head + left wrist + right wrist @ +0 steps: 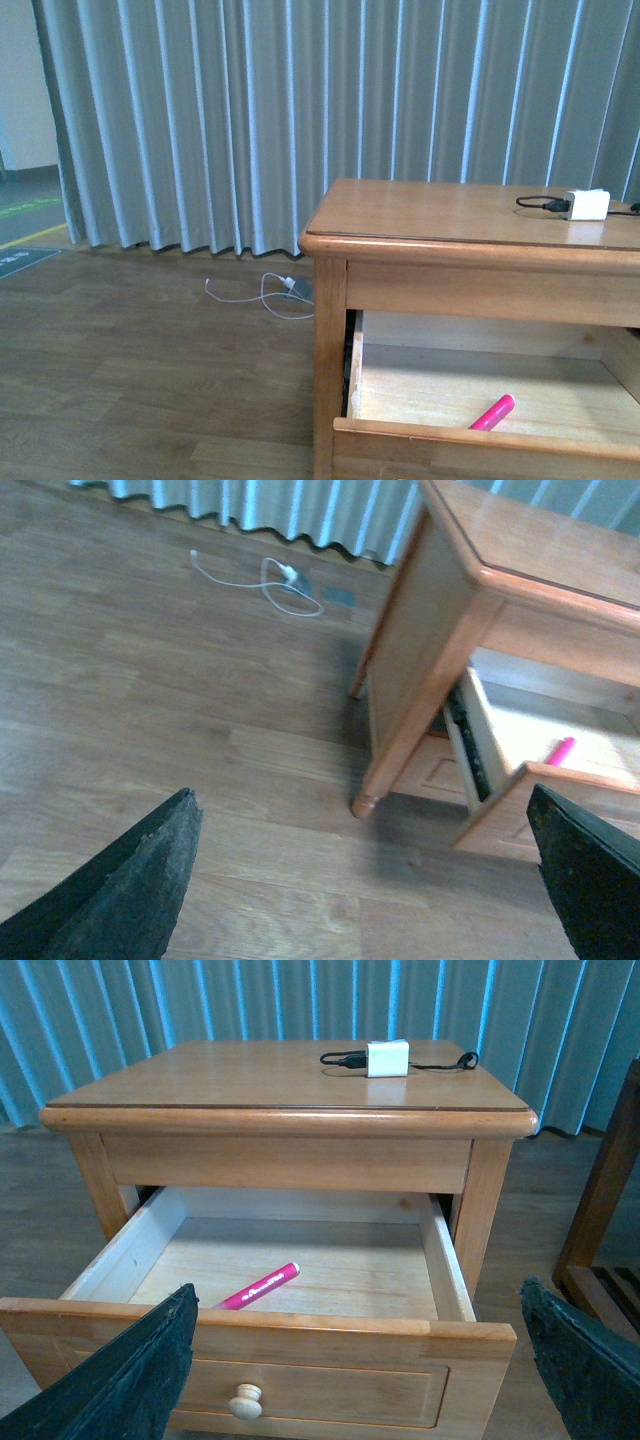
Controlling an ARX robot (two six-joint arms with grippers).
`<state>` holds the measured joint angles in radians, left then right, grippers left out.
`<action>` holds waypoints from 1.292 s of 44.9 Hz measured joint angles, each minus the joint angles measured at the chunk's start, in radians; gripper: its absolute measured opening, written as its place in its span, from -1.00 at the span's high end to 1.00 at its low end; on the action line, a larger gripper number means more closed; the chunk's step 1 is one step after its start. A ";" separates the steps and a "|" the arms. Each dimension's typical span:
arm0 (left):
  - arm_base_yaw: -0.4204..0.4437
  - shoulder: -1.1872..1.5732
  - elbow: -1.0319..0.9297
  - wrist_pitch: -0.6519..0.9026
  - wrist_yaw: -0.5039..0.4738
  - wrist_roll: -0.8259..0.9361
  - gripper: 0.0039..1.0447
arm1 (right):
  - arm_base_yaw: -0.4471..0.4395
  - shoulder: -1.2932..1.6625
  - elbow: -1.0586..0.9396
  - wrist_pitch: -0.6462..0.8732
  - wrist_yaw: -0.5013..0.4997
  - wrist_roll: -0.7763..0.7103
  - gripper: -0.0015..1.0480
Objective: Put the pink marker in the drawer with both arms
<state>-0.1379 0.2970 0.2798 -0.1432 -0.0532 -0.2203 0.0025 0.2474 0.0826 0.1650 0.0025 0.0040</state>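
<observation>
— What sort of place is this?
— A room furnished like a home. A small wooden table (450, 215) of the bedside kind, with an open drawer (330, 1385), stands on a wood-plank floor (130, 380).
— Anything else homely?
— Long grey pleated curtains (250, 120) along the far wall, a white charger (586, 205) on the table, and a white cable (262, 293) on the floor near the curtains.
— Purely a home?
— Green and yellow floor markings (25, 215) at the far left look more like a hall or lab.

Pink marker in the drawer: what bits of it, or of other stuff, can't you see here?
- Pink marker, front view: its lower end hides behind the drawer front.
- Writing on the marker, right wrist view: too small to read.
- Drawer knob: cut off below the front view's edge.
- Charger cable, front view: runs off the right edge.
</observation>
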 joint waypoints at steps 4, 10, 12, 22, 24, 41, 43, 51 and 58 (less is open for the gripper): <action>0.055 -0.072 -0.022 -0.041 -0.022 -0.002 -0.89 | 0.000 0.000 0.000 0.000 0.000 0.000 -0.83; 0.059 -0.077 -0.023 -0.040 -0.013 -0.002 -0.88 | 0.000 0.000 0.000 0.000 0.000 0.000 -0.83; 0.085 -0.101 -0.046 0.010 0.019 0.035 -0.78 | 0.000 0.000 0.000 0.000 0.000 0.000 -0.83; 0.134 -0.184 -0.142 0.113 0.053 0.187 -0.02 | 0.000 0.000 0.000 0.000 -0.001 0.000 -0.83; 0.134 -0.190 -0.154 0.115 0.052 0.195 0.15 | 0.000 0.000 0.000 0.000 0.000 0.000 -0.83; 0.134 -0.237 -0.214 0.130 0.053 0.212 0.93 | 0.000 0.000 0.000 0.000 0.000 0.000 -0.83; 0.134 -0.241 -0.218 0.131 0.053 0.212 0.93 | 0.000 0.000 0.000 0.000 0.000 0.000 -0.83; 0.134 -0.256 -0.235 0.132 0.053 0.212 0.93 | 0.000 0.000 0.000 0.000 0.000 0.000 -0.83; 0.135 -0.291 -0.256 0.139 0.053 0.214 0.93 | 0.000 0.000 0.000 0.000 0.000 0.000 -0.83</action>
<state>-0.0029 0.0059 0.0238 -0.0040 -0.0002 -0.0067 0.0025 0.2474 0.0822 0.1650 0.0021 0.0036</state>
